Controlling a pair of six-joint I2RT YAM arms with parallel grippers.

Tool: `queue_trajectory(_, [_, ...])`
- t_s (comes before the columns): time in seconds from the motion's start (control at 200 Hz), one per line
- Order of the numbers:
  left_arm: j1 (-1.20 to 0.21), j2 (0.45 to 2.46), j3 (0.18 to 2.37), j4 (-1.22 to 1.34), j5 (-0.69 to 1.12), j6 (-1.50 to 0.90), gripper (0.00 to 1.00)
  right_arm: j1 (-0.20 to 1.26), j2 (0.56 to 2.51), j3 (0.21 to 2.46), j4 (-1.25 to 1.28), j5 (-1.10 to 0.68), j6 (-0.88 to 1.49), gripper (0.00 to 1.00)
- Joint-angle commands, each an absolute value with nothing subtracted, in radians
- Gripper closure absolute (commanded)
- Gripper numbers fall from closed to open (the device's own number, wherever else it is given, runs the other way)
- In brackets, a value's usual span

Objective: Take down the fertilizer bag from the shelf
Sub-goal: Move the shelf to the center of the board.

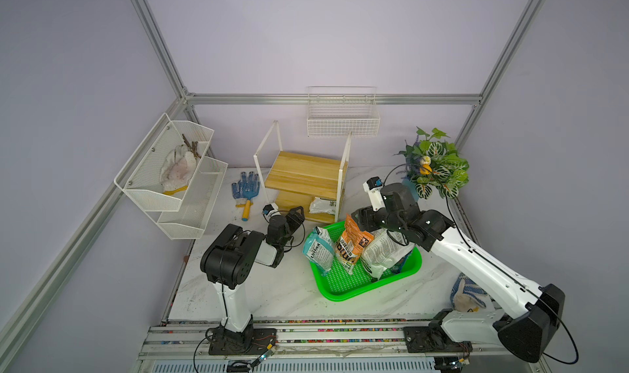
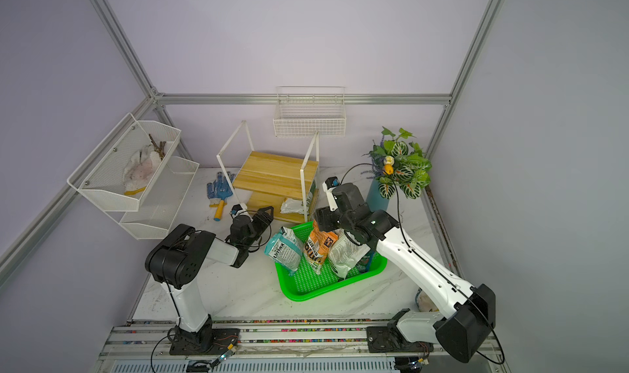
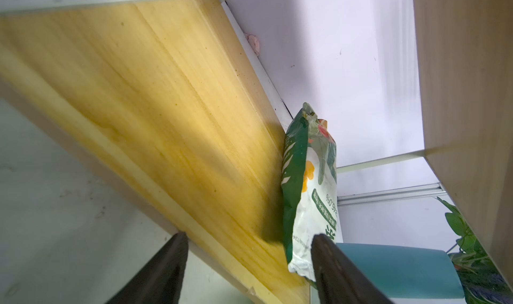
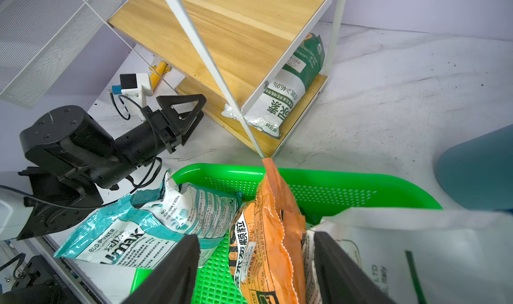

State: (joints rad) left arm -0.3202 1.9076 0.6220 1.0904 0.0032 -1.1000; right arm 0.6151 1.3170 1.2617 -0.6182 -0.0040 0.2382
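Note:
The shelf (image 1: 306, 175) stands at the back of the table, with wooden boards and a thin white frame. The fertilizer bag (image 1: 322, 206), white and green, lies on its lower board; it also shows in the left wrist view (image 3: 308, 191) and the right wrist view (image 4: 283, 94). My left gripper (image 3: 249, 237) is open at the lower board's front edge, left of the bag, one finger close to the bag's corner and nothing held. My right gripper (image 4: 255, 238) hangs open over the green tray (image 1: 340, 296), its fingers either side of an upright orange bag (image 4: 272, 233).
The tray also holds a teal bag (image 1: 318, 250) and a white bag (image 1: 384, 252). A plant (image 1: 437, 165) in a blue vase stands right of the shelf. Blue gloves and a trowel (image 1: 245, 190) lie to its left. A wire basket (image 1: 342, 122) and a mesh rack (image 1: 177, 180) hang on the walls.

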Motion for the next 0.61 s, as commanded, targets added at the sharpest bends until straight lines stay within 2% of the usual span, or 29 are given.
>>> queue_trajectory(0.0, [-0.331,1.950,0.744,1.150,0.028,-1.107,0.24,0.615,1.346,1.302,-0.648,0.006,0.229,0.30])
queue_trajectory(0.215, [-0.337,1.963,0.791,1.138,0.050,-1.123,0.23,0.614,1.366,1.308,-0.647,0.005,0.228,0.30])
queue_trajectory(0.47, [-0.337,1.812,0.729,1.008,0.025,-1.082,0.22,0.615,1.373,1.302,-0.644,0.015,0.216,0.30])
queue_trajectory(0.6, [-0.338,1.830,0.778,0.997,0.086,-1.067,0.22,0.615,1.384,1.301,-0.638,0.004,0.216,0.30])
